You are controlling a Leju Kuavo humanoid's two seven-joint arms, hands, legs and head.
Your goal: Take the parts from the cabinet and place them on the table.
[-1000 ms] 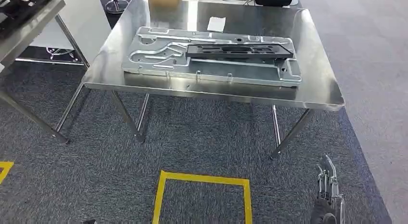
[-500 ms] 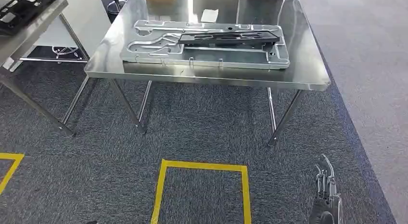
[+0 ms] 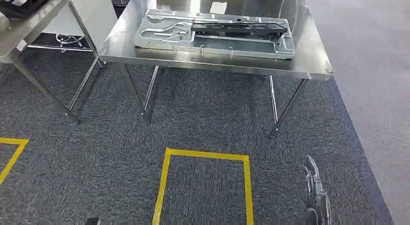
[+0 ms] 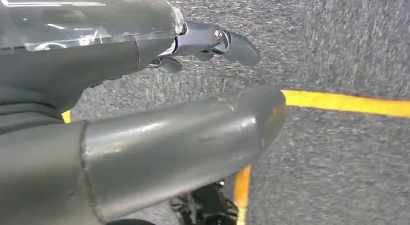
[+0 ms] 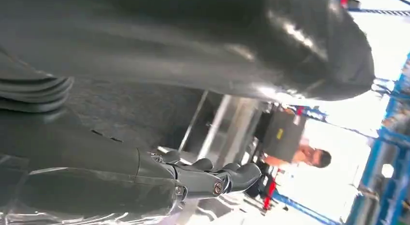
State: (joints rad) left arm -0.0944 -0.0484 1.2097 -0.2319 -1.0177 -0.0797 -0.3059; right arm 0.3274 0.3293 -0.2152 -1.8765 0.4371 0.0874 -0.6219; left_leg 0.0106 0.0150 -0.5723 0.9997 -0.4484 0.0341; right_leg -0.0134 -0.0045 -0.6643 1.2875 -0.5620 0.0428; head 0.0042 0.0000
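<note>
Since a second ago your view has pulled back and swung: the worktop point(image 3: 309, 65) sits higher and further off in the head view, as does the yellow floor square point(image 3: 205, 186). That is the camera moving; nothing on the worktop has shifted.

Both your hands are empty. Your right hand point(image 3: 315, 198) hangs low beside the square, fingers straight and apart. Your left hand point(image 4: 145, 104) hangs over the carpet, fingers loose, gripping nothing.

A silver plate point(image 3: 212, 34) already lies on the worktop, and a black part point(image 3: 237, 25) rests on top of it. A second worktop point(image 3: 29, 26) stands left of the first, with something dark on it.

By my reading you are backing off to fetch the next part; the cabinet is out of sight. Keep your arms hanging close while you turn, so they clear the worktop legs point(image 3: 285, 111). Settle over the floor marks before reaching, and open your hands wide only once the cabinet is squarely in front.
</note>
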